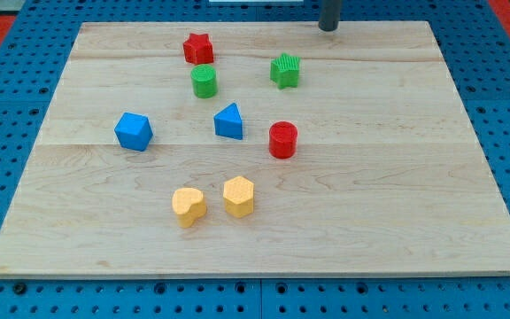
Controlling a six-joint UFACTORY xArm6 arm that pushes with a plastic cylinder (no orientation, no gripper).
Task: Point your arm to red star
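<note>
The red star (198, 48) lies near the top of the wooden board (397, 177), left of centre. My tip (328, 27) is at the board's top edge, well to the right of the red star and above the green star (285, 70). A green cylinder (204, 81) stands just below the red star. Nothing touches my tip.
A blue triangle (229, 121) and a red cylinder (282, 140) sit near the middle. A blue block (133, 131) is at the left. A yellow heart (189, 206) and a yellow hexagon (238, 196) lie near the bottom. Blue pegboard surrounds the board.
</note>
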